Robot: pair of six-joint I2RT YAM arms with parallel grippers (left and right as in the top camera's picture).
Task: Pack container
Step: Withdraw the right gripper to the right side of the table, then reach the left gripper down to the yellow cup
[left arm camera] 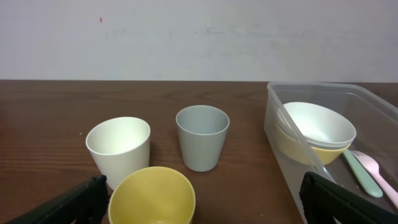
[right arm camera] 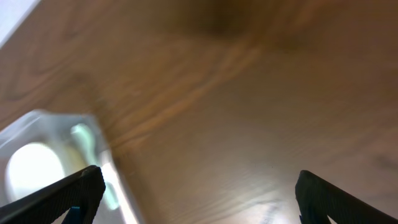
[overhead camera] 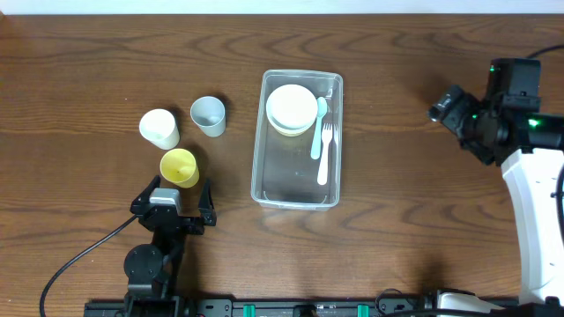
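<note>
The clear plastic container (overhead camera: pixel 262 141) stands at the table's centre. It holds stacked bowls, white on pale yellow (overhead camera: pixel 292 108), a mint spoon (overhead camera: pixel 318 128) and a pink fork (overhead camera: pixel 325 151). It also shows in the left wrist view (left arm camera: pixel 273 127) and, blurred, in the right wrist view (right arm camera: pixel 43 121). Left of it stand a yellow cup (overhead camera: pixel 179 166), a white cup (overhead camera: pixel 159 129) and a grey cup (overhead camera: pixel 209 115). My left gripper (overhead camera: pixel 171 199) is open and empty just in front of the yellow cup (left arm camera: pixel 152 196). My right gripper (overhead camera: pixel 449 110) is open and empty, raised at the far right.
The dark wood table (overhead camera: pixel 397 167) spreads between the container and the right arm. The left arm's black cable (overhead camera: pixel 79 260) trails at the front left. A pale wall (left arm camera: pixel 199 37) rises behind the table in the left wrist view.
</note>
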